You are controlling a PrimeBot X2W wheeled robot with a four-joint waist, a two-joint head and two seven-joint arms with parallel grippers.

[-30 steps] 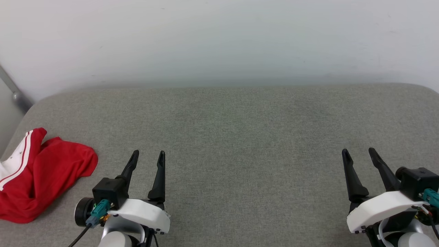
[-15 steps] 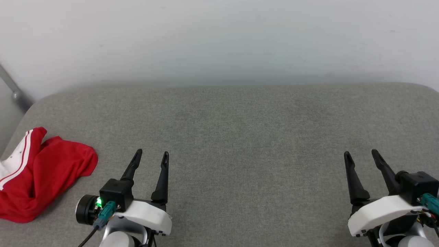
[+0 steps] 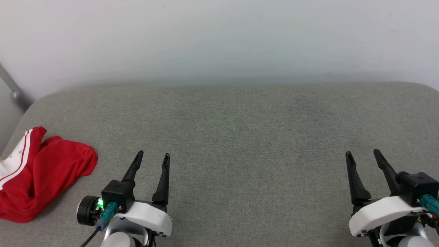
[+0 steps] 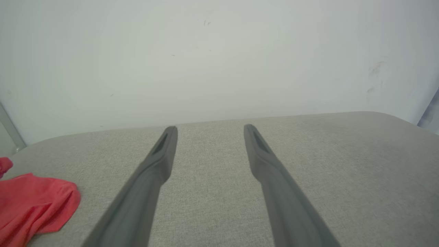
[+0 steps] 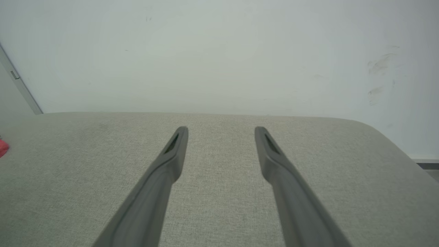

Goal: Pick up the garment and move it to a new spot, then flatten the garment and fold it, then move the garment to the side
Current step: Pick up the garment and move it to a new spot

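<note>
The garment lies crumpled at the left edge of the grey padded surface, red with a white striped part showing at its left. It shows red at the lower left of the left wrist view and as a red sliver at the left edge of the right wrist view. My left gripper hovers open just right of the garment, apart from it, nothing between its fingers. My right gripper stands open and empty at the lower right, far from the garment.
A pale wall rises behind the surface's far edge. A grey metal bar slants at the far left. The surface's corners round off at both far ends.
Both grippers have drifted slightly to the right and down in the head view. A green light now glows on the left wrist. The garment lies as before.
</note>
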